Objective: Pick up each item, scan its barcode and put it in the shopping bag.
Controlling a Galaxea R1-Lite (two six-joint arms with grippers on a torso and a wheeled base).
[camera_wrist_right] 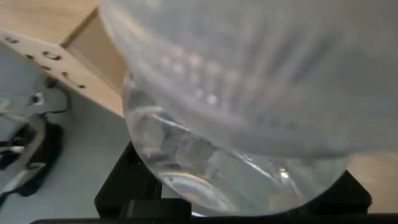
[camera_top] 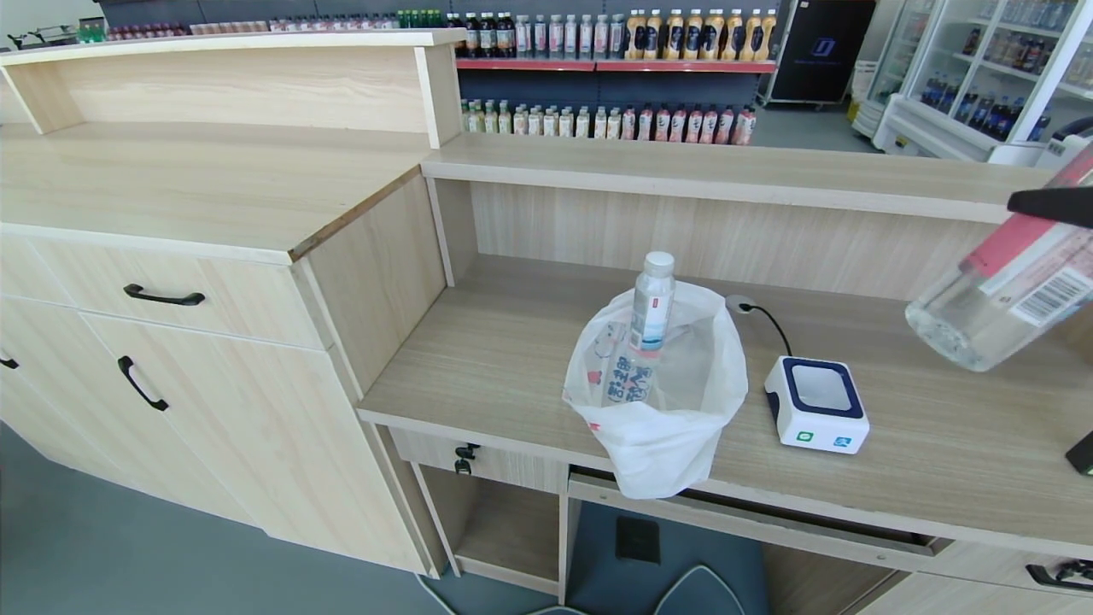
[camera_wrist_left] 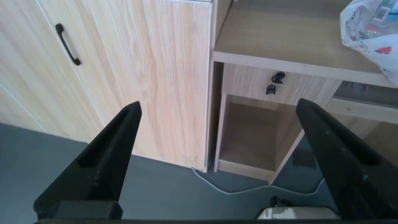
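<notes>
Tilted bottle (camera_top: 995,312); second bottle (camera_top: 653,299) in bag (camera_top: 675,427)

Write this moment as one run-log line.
right gripper: shut on clear bottle, tilted above counter | scanner: beside shopping bag holding capped bottle | left gripper: open, empty

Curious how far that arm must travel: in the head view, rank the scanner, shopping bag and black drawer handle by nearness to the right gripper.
1. Scanner, on the counter, closest to the right gripper holding a bottle.
2. Shopping bag, left of the scanner.
3. Black drawer handle, far-left cabinet.
</notes>
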